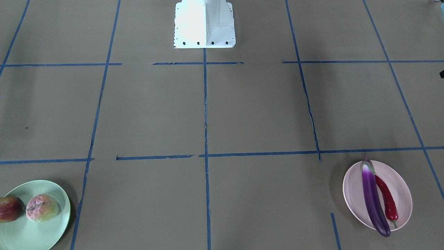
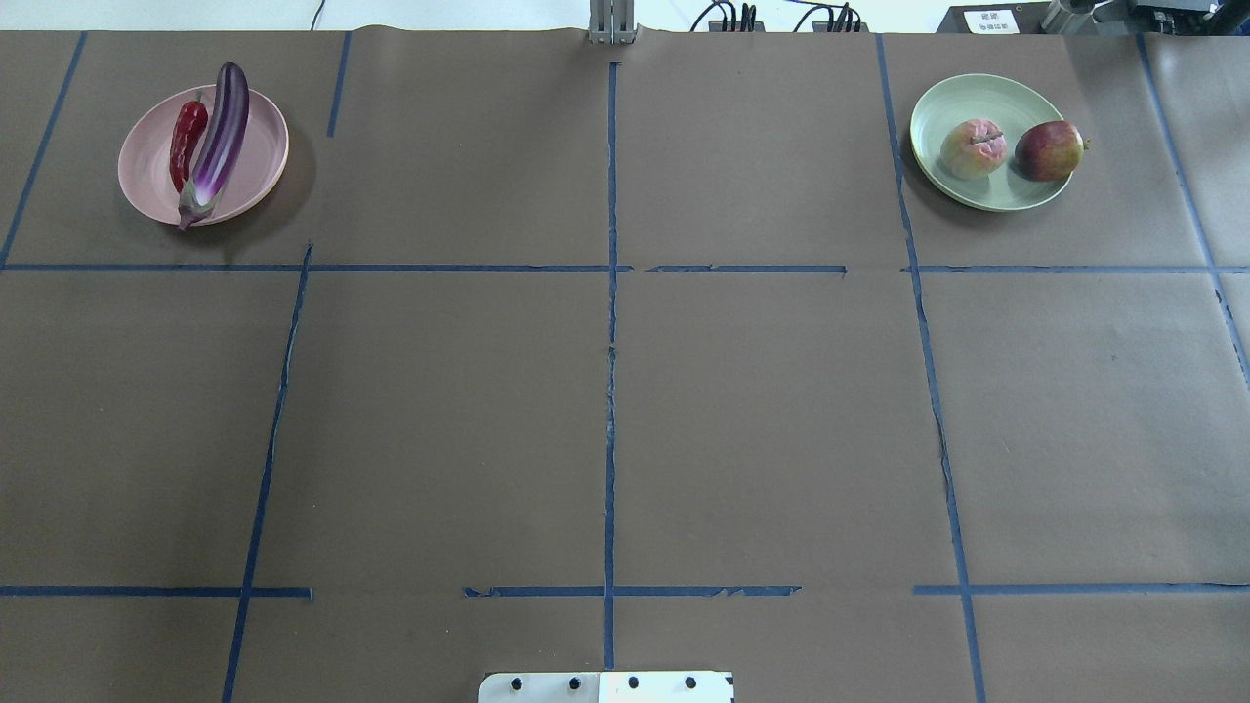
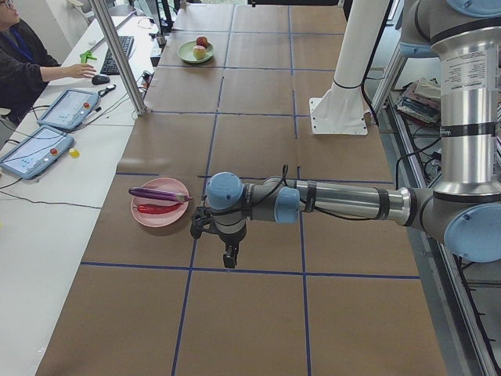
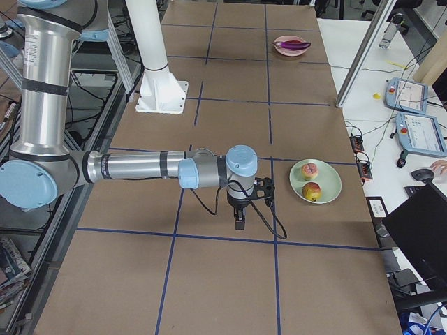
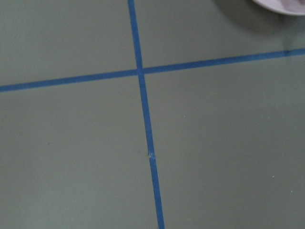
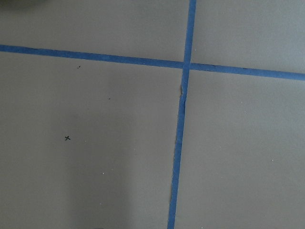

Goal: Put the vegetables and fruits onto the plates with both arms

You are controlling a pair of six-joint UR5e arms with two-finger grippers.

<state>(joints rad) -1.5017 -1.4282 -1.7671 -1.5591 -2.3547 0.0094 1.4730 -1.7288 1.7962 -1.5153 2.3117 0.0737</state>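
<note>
Pink plate [image 2: 146, 166] at the table's far left corner holds both vegetables: eggplant [image 2: 221, 137] lies across it with its tips past the rim, chili pepper [image 2: 186, 142] touching alongside. Green plate [image 2: 967, 190] at the far right corner holds both fruits, pale pink-green fruit [image 2: 972, 148] and dark apple [image 2: 1048, 149] side by side. No produce lies loose on the brown paper [image 2: 439, 420], so placing looks complete; at most the arms need parking. Left gripper [image 3: 228, 258] hangs over the paper near the pink plate, right gripper [image 4: 239, 222] near the green plate, both pointing down. Only the side views show them, so cannot tell whether the jaws are apart or together. Around: blue tape lines [image 2: 611, 391], white mounting base [image 2: 605, 686], operator [image 3: 23, 55] at a side desk. Nothing stands in the way
</note>
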